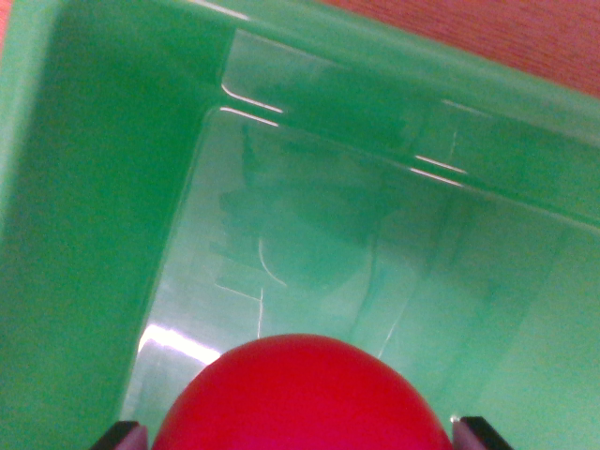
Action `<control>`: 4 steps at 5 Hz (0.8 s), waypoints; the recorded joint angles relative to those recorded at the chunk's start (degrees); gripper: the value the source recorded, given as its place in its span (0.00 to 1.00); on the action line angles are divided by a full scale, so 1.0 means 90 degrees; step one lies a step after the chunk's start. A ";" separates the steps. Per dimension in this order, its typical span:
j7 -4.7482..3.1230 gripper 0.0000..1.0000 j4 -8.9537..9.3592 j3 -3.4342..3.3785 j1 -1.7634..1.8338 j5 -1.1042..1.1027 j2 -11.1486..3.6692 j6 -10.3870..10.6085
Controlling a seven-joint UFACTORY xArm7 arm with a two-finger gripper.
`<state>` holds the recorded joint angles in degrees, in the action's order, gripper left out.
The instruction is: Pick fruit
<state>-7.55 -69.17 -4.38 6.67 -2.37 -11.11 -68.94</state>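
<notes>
One red fruit (302, 398), round and glossy, fills the bottom centre of the wrist view, and the two dark fingertips of the gripper (300, 441) show at its lower left and lower right, flanking it closely. The jaws look clenched on the fruit, holding it clear above the interior of a green plastic bin (84, 234). What kind of fruit it is cannot be told; only its smooth upper dome is in view.

Beneath and beyond the fruit lies the bin's pale, shiny floor, with faint moulded lines and bright streaks of reflected light, and no other contents visible there. A dark shadow of the arm falls across the middle of the floor. The left wall rises steeply along the wrist view's left, and the far wall runs diagonally across the top. Past that rim, at the upper right, a strip of reddish-brown surface (525, 42) shows outside the bin.

Judging by this, the fruit is gripped inside the bin's outline. Doing the step well would mean keeping the squeeze firm enough for a slick, rounded skin, moving straight rather than sideways, and staying well away from the near left wall.
</notes>
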 joint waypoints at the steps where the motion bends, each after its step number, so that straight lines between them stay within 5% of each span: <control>1: -0.0012 1.00 -0.0211 -0.0003 -0.0002 0.0011 0.0087 -0.0298; 4: -0.0024 1.00 -0.0427 -0.0006 -0.0003 0.0022 0.0177 -0.0602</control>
<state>-7.77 -73.01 -4.44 6.64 -2.17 -9.52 -74.37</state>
